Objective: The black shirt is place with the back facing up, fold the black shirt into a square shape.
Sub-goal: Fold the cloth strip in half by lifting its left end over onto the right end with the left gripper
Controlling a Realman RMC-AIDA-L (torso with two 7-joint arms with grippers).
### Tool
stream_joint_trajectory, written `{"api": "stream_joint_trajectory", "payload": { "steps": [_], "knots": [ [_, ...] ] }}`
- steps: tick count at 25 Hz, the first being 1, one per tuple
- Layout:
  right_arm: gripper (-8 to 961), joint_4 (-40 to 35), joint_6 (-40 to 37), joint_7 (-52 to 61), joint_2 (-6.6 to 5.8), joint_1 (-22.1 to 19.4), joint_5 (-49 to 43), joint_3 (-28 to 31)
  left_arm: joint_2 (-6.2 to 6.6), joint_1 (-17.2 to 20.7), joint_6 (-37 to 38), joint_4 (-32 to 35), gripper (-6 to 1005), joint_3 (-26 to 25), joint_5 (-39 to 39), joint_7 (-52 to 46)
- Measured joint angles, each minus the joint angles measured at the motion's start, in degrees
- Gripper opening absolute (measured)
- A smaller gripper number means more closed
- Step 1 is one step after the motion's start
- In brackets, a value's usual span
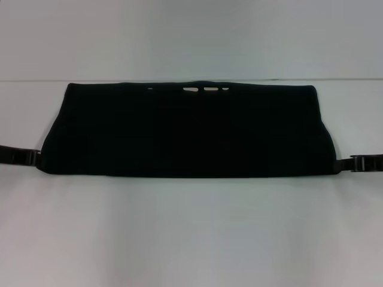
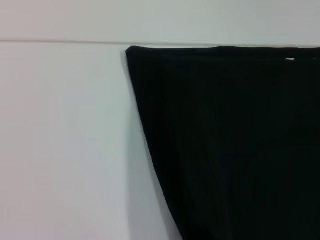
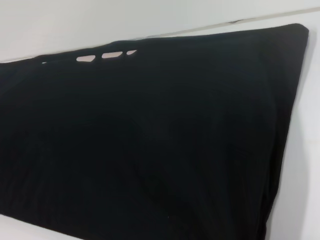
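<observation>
The black shirt (image 1: pixel 191 131) lies as a wide, folded band across the white table (image 1: pixel 191 233), with its far edge along the table's back line. My left gripper (image 1: pixel 37 158) is at the band's near left corner and my right gripper (image 1: pixel 347 164) at its near right corner. Each is shut on the cloth, which is pulled out toward it. The left wrist view shows the shirt (image 2: pixel 235 140) with its left edge slanting toward the camera. The shirt (image 3: pixel 150 140) fills most of the right wrist view. Neither wrist view shows any fingers.
Small pale slits (image 1: pixel 209 89) show through the cloth at the far edge's middle, by the neckline. Bare white table surface stretches in front of the shirt and at both sides. A pale wall rises behind the table's back edge (image 1: pixel 36 79).
</observation>
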Motion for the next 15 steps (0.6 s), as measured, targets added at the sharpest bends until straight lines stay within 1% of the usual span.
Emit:
{"api": "stream_joint_trajectory", "payload": {
  "steps": [7, 15],
  "knots": [
    [0, -2.87, -3.53, -0.13, -0.03, -2.25, 0.03, 0.08, -0.54, 1.9, 4.66, 3.12, 0, -0.09, -0.58, 0.11],
    [0, -3.48, -4.27, -0.61, -0.07, -3.09, -0.15, 0.08, -0.62, 2.56, 6.57, 3.33, 0, -0.55, -1.51, 0.21]
  ]
}}
